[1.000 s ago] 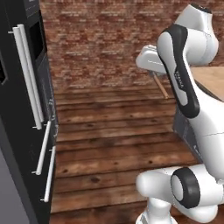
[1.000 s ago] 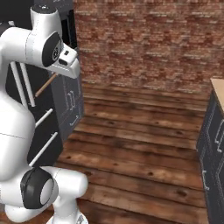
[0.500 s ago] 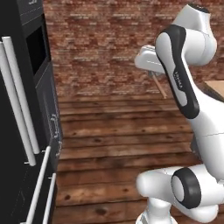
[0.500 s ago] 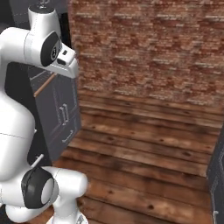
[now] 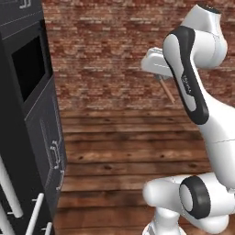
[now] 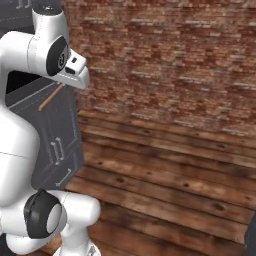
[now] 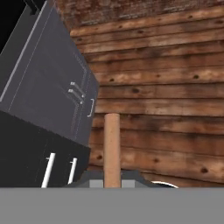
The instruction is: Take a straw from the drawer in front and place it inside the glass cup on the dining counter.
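The gripper is closed on the straw, which rises straight from between the finger tips in the hand view, a thin brownish-orange stick held at its lower end. In the left base view the straw sticks out below the white hand, slanting down and away from it; in the right base view the straw points down and to the left from under the hand, in front of the dark cabinet face.

The hand is held high on the raised arm, well above the floor. Beyond the straw's tip in the hand view lies the wooden plank floor, and off to the straw's left stand the tall grey cabinet doors with their small silver handles. Nearer the gripper on that same side is a darker cabinet front with two pale bar handles. The brick wall runs along the far side of the floor, well ahead of the gripper. The straw touches nothing but the fingers
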